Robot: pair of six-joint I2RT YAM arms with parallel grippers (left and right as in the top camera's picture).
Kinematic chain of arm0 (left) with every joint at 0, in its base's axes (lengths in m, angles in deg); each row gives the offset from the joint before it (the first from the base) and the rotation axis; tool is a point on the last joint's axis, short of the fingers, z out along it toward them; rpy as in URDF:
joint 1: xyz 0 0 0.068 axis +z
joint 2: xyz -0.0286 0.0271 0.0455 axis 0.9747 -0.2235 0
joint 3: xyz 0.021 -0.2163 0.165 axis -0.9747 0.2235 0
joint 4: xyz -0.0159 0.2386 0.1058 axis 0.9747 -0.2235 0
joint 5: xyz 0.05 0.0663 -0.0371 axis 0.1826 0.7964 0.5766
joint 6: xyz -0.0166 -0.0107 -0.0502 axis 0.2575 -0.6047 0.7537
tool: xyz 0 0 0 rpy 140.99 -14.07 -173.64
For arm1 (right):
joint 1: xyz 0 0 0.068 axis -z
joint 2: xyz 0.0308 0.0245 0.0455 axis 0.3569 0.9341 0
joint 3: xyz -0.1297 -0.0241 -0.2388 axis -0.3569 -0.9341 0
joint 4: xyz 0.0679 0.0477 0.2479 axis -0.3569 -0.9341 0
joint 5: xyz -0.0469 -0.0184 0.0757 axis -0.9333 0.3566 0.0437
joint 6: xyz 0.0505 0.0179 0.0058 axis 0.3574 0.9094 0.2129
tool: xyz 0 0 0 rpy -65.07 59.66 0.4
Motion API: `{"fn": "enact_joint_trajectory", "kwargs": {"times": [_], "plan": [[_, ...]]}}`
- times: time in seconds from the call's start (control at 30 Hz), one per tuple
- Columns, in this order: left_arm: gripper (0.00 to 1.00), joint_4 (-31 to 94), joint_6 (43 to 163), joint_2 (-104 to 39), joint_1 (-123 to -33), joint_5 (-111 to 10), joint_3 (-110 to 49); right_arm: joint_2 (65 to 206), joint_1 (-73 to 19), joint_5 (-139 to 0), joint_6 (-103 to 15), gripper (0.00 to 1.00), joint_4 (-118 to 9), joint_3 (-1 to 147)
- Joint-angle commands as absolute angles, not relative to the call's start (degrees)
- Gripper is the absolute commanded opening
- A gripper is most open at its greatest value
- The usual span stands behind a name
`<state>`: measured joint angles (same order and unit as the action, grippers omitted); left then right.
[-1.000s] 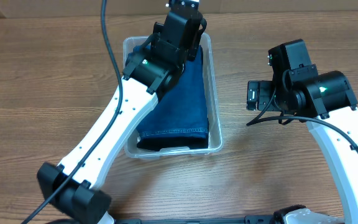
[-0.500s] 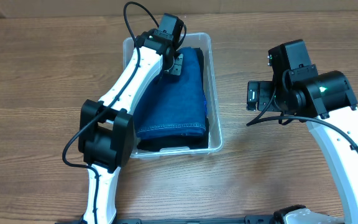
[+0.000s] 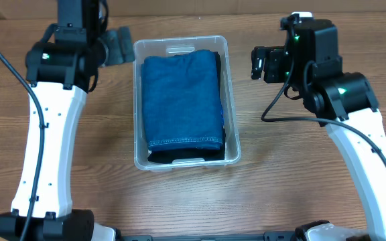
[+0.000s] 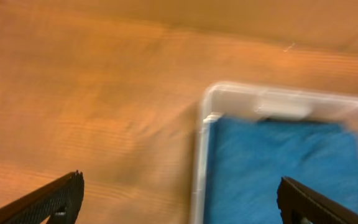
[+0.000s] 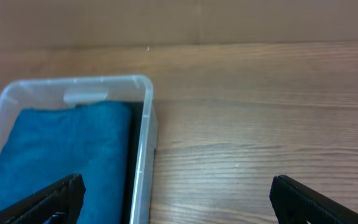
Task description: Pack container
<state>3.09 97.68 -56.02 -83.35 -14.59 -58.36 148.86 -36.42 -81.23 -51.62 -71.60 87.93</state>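
Pulling clear of the container (image 3: 232, 100), your left arm (image 3: 52, 134) has left the bin it was reaching into half a second ago. The folded denim (image 3: 183, 94) now lies flat inside, over a dark layer (image 3: 179, 158), so you can judge the packing done or nearly so. The container sits mid-tabletop (image 3: 293, 181), between both arms. Your left jaws hang spread and empty just off its far left corner. The right arm (image 3: 354, 114) has swung toward the far side, its jaws also spread, holding nothing.
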Motion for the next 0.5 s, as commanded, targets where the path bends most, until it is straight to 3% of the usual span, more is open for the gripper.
{"fn": "enact_joint_trajectory", "kwargs": {"times": [0.0,0.1,0.2,0.33,0.47], "plan": [[1.00,-1.90,97.90,-55.91,-79.83,-15.25,-57.99,149.54,-36.26,-80.90,-50.13,1.00,-74.23,88.33],[1.00,-2.09,97.79,-47.98,-79.67,-15.21,-54.41,144.69,-36.26,-83.04,-47.35,1.00,-77.74,88.31],[1.00,3.13,97.18,-31.65,-79.67,-15.25,-40.57,135.62,-36.26,-83.89,-46.70,1.00,-78.31,84.61],[1.00,8.70,98.38,-5.23,-79.67,-10.57,-18.15,115.42,-36.26,-85.82,-45.74,1.00,-73.59,65.44],[1.00,7.57,98.47,12.61,-79.67,-7.23,-9.21,98.48,-36.20,-87.08,-45.71,1.00,-74.40,49.33]]}}
